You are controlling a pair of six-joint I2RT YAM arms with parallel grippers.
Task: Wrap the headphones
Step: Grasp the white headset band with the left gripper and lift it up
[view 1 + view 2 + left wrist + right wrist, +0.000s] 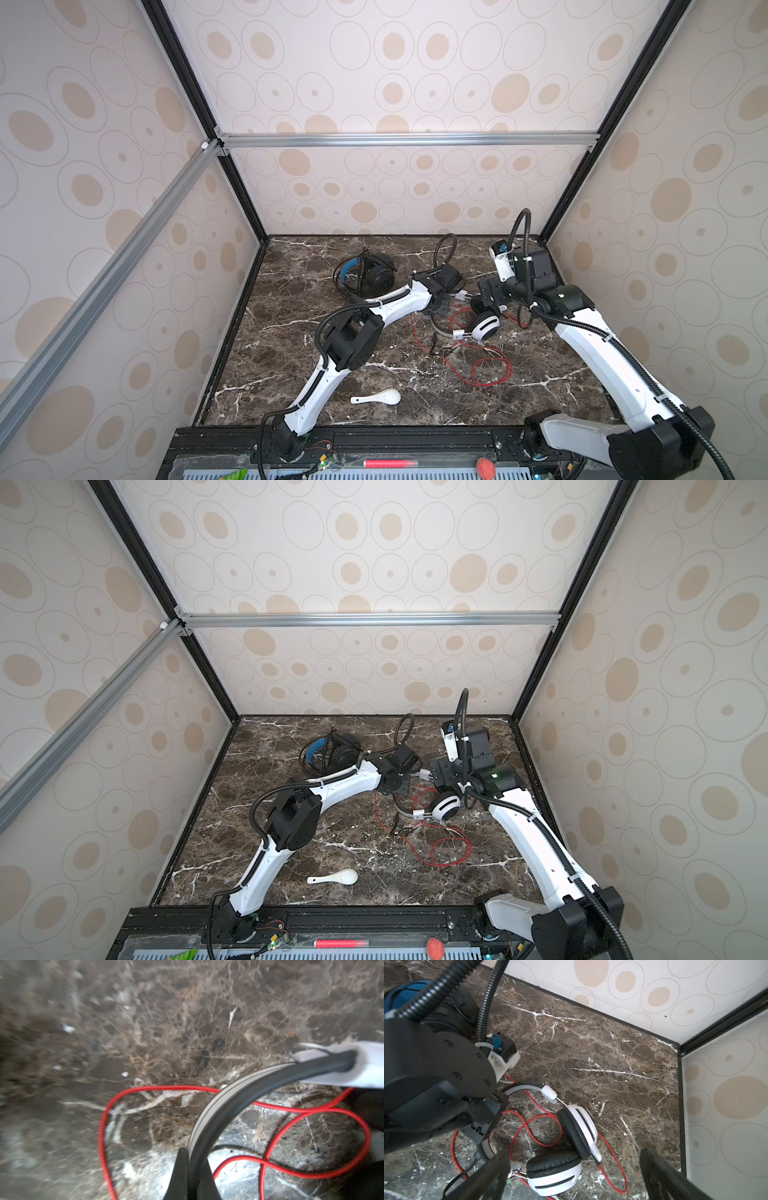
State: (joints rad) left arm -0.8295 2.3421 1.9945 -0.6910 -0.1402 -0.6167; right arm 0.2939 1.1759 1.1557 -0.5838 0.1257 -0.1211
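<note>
white headphones (572,1126): on the desk (540,395), right of centre in both top views, between the two wrists. The two earcups lie close together and black pads show.
headband (209,1109): grey and black, arcs from the earcups across to the left arm.
red cord (490,370): loose. Loops are spread on the desk in front of the earcups, and more loops pass under the headband.
left pincer (193,1167): fingers together, clamped on the headband. Wrist view blurred on one side.
right pincer (574,1152): fingers wide apart, holding nothing. It hangs over the earcups, and I can't tell whether it touches them.
black headphones (370,274): rear left of the desk near the back wall, blue inner band up, thin black cord in loops around them. Well apart from both pincers.
spoon (376,397): white, lies flat near the front edge, well apart from both headsets.
</note>
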